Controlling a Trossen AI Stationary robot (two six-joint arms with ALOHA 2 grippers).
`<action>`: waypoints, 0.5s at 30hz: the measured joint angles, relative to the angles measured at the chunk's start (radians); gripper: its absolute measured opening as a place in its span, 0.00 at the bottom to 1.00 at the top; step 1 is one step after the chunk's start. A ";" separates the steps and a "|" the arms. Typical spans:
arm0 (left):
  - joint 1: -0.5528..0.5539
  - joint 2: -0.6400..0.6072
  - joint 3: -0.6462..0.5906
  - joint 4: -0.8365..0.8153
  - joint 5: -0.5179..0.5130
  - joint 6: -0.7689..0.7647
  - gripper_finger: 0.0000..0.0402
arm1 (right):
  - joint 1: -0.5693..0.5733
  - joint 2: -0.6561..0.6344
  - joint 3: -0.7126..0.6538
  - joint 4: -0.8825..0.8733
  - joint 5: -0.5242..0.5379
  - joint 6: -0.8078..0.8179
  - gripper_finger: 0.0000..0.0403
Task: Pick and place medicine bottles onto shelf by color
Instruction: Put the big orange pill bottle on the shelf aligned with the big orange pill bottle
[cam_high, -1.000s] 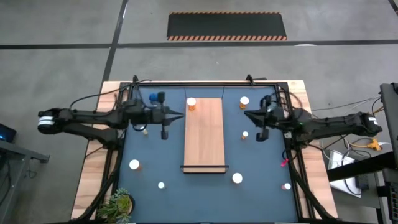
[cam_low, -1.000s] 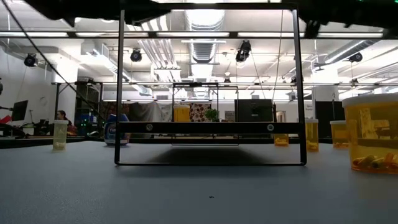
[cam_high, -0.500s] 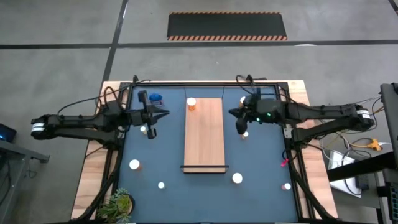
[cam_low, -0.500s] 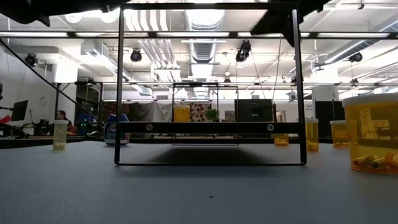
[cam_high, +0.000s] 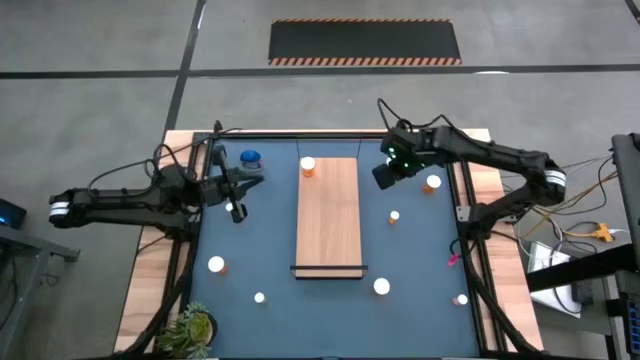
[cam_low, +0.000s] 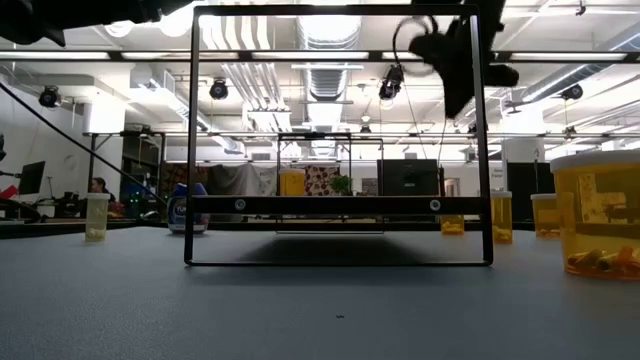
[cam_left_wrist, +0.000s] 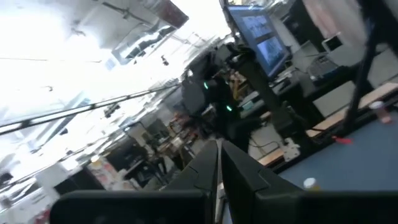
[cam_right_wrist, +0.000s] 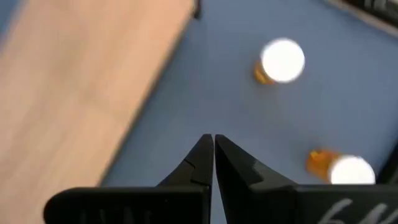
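The light-brown shelf (cam_high: 327, 215) lies in the middle of the blue table; the low view shows its dark frame (cam_low: 338, 205). An orange bottle (cam_high: 308, 166) stands at its far left corner. A blue bottle (cam_high: 249, 158) stands at the far left. Other white-capped orange bottles stand around: (cam_high: 432, 183), (cam_high: 394, 216), (cam_high: 216, 265), (cam_high: 381, 287). My left gripper (cam_high: 260, 179) is shut and empty near the blue bottle, left of the shelf. My right gripper (cam_high: 383, 176) is shut and empty, held above the table right of the shelf's far end, pointing down; two bottles (cam_right_wrist: 283, 61) (cam_right_wrist: 339, 167) stand below it.
Small bottles also stand near the table's near edge (cam_high: 259, 297) (cam_high: 461, 299). A green plant (cam_high: 190, 328) sits at the near left corner. A large orange bottle (cam_low: 600, 215) stands close to the low camera. A black frame rail (cam_high: 330, 135) runs along the far edge.
My left gripper has drawn back toward the table's left edge, away from the shelf, staying shut. My right gripper has swung toward the shelf's far end and tipped to point down, staying shut. No bottle has moved.
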 joint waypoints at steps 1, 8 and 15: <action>0.000 -0.005 0.000 -0.001 -0.021 0.003 0.01 | -0.020 0.011 0.001 -0.013 -0.012 0.000 0.02; 0.000 -0.024 -0.013 -0.009 -0.130 0.012 0.01 | -0.181 0.092 -0.005 -0.005 -0.014 -0.056 0.02; 0.000 -0.030 -0.013 -0.010 -0.157 0.014 0.01 | -0.304 0.165 -0.005 -0.005 -0.036 -0.105 0.15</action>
